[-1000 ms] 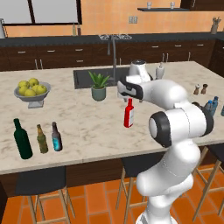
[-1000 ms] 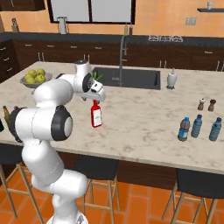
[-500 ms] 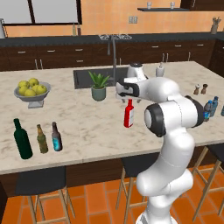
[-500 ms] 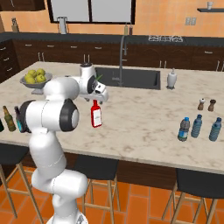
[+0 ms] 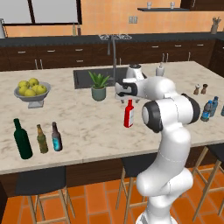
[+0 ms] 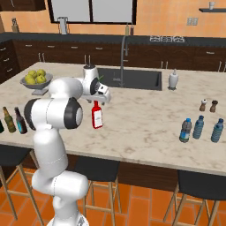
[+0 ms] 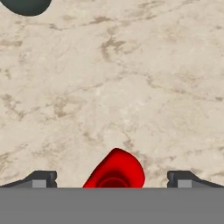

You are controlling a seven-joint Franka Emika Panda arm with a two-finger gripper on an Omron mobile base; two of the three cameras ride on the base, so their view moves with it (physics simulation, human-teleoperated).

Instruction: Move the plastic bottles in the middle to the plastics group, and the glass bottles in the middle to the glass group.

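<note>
Tool (image 7: 113, 178) spread wide, straddling upright slim red bottle (image 5: 129, 114) with white label, not gripping.

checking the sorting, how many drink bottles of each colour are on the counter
red bottle: 1
dark green bottle: 1
olive-amber bottle: 1
dark brown bottle: 1
blue bottles: 3
total: 7

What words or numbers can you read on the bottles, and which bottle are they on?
None can be read.
Red bottle: white label, print too blurred to read.
Brown bottle: blue label, no legible text.
Water bottle: blue label, too small to read.
Green wine bottle: no readable label.
</note>
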